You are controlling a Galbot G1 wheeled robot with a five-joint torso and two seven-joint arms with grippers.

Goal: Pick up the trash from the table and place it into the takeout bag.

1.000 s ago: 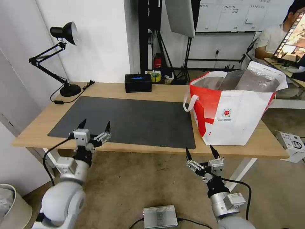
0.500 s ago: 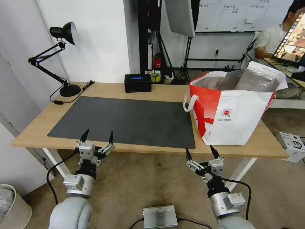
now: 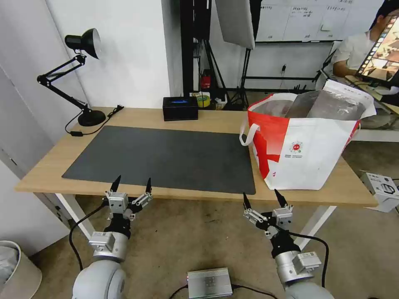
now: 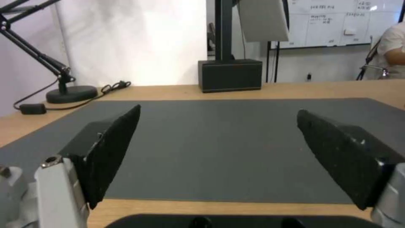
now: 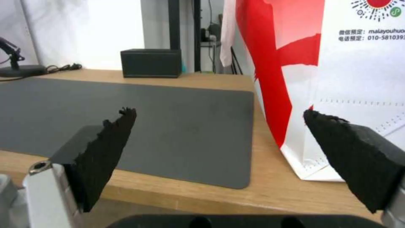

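The left gripper (image 4: pixel 217 126) is spread wide and holds nothing, positioned at the near edge of the surface (image 4: pixel 295 88). The dark grey mat (image 4: pixel 219 142) lies beyond. A black box (image 4: pixel 230 75) stands at the far edge; the desk lamp base (image 4: pixel 71 94) sits far left.

table (image 3: pixel 50 172), mat (image 3: pixel 166 158), takeout bag (image 3: pixel 307 145), lamp (image 3: pixel 85 83), box (image 3: pixel 180 108)

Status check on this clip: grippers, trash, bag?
Left gripper and right gripper open, at table's near edge. Takeout bag upright on table. Mat bare.
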